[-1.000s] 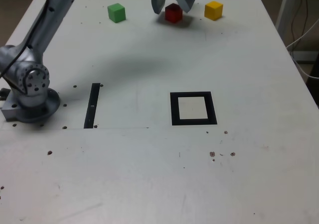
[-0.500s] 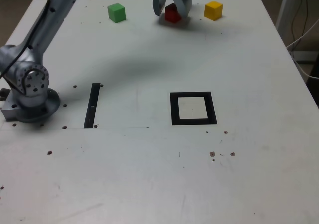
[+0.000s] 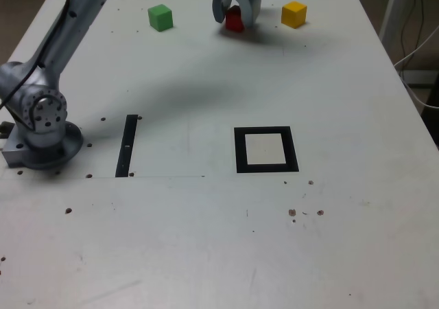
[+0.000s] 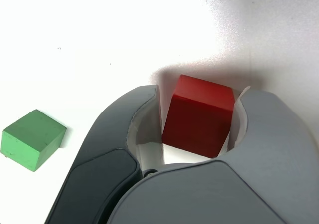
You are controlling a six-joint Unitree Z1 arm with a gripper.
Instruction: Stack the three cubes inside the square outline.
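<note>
White desk (image 3: 206,254); square outline (image 3: 266,150) well clear of the claw (image 3: 235,15), toward the camera. Claw closing around red cube (image 4: 199,115); green cube (image 3: 160,17) and yellow cube (image 3: 294,14) flank it.

It looked like a robotics lab or test bench. A plain white table (image 3: 357,240) carried a grey arm's base (image 3: 41,141) bolted near its left edge in the exterior view, taped black marks, a square outline (image 3: 266,150) and a strip (image 3: 127,145), and small coloured cubes. Loose cables (image 3: 415,41) hung beyond the table's right edge.
</note>
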